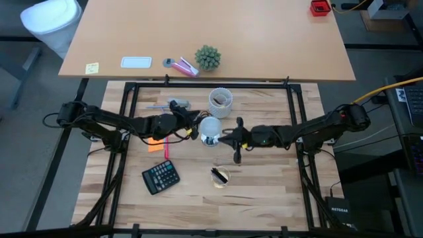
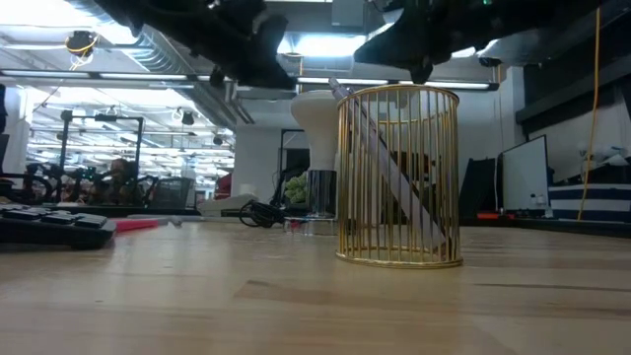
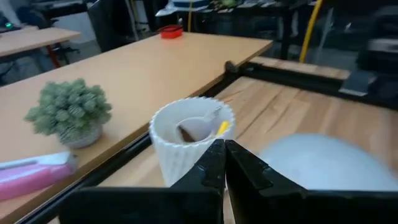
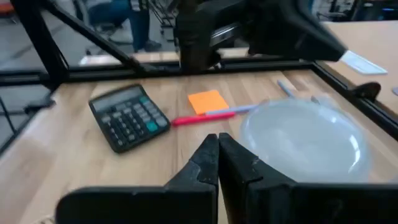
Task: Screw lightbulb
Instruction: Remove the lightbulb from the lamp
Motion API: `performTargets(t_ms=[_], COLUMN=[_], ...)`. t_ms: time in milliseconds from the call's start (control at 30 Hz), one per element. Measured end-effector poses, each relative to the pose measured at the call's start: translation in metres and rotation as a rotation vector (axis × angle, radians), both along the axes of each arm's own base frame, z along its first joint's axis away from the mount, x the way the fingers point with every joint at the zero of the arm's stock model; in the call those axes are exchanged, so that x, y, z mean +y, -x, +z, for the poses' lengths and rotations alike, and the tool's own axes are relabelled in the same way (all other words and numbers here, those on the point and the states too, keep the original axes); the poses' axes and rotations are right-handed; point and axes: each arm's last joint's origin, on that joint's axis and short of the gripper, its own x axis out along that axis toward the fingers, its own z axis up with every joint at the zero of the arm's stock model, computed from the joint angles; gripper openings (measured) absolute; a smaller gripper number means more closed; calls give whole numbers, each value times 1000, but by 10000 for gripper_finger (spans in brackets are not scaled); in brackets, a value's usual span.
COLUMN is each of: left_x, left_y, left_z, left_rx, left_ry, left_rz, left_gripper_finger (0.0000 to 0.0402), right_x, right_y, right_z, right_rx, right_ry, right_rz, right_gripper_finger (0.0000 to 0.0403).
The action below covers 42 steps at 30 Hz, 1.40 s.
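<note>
The lightbulb [image 1: 210, 127] stands upright near the table's middle, white dome up. Its grey metal base [image 2: 320, 205] is at the bottom, and a black cord [image 2: 258, 212] lies beside it; what the base sits in I cannot make out. My left gripper [image 1: 195, 130] hovers shut just left of the dome. My right gripper [image 1: 225, 135] hovers shut just right of it. In the left wrist view the shut fingers [image 3: 222, 158] show with the blurred dome [image 3: 323, 165] beside them. In the right wrist view the dome [image 4: 305, 140] lies beside the shut fingers [image 4: 217, 152].
A white ribbed cup [image 1: 221, 99] with utensils stands just beyond the bulb. A gold wire cup [image 1: 220, 176] with a pen is nearer. A calculator [image 1: 160, 177], an orange note [image 4: 208, 101] and a red pen [image 4: 202, 117] lie to the left. A small plant [image 1: 207, 57] is on the far desk.
</note>
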Motion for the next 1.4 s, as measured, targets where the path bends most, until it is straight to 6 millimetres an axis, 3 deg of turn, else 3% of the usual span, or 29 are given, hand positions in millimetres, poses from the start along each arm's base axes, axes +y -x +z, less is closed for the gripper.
performTargets(t_ms=[333,733,1200,1400], left_x=[9,-10,-33,-34], left_y=[-12,-11,-12,-14], left_z=[-23,-20,-19,-8], left_rx=[66,38,-4,-74], left_ry=[64,85,139,55], left_rz=[-84,-125,-208,-223], left_gripper_finger=[3,3,3,3], right_x=[-1,-20,-27,-26], right_y=[-11,-12,-12,-11], right_z=[-26,-29,-30,-28], right_rx=[79,104,109,109], right_ry=[41,44,66,88], right_rz=[-145,-232,-322,-312], right_gripper_finger=[5,5,5,5])
